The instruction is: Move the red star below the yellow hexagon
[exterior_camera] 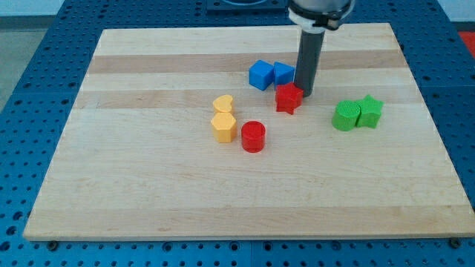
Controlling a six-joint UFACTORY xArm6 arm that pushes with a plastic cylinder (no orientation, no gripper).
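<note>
On the pale wooden tabletop (148,193), which lies on a blue perforated base (30,89), my tip (306,93) sits at the lower end of the straight dark rod, pressed right up against the upper right side of the small red plastic star block (289,98). This arm carries no fingers at all, only the rod, so nothing here is open, closed or gripping. The red star lies near the middle of the board, slightly towards the view's top and right of centre. The yellow plastic hexagon block (223,127) lies to the view's left of it and a little lower, with a yellow heart-shaped block (223,104) touching its upper edge. Just beside the hexagon, on the view's right, stands a red cylinder block (253,136). Above and left of the star sit two blue blocks: a blue cube (260,75) and a second blue block (283,73) whose shape is partly hidden by the rod. Well to the view's right, two green blocks touch each other, one roughly rounded (345,116) and one star-like (369,111).
</note>
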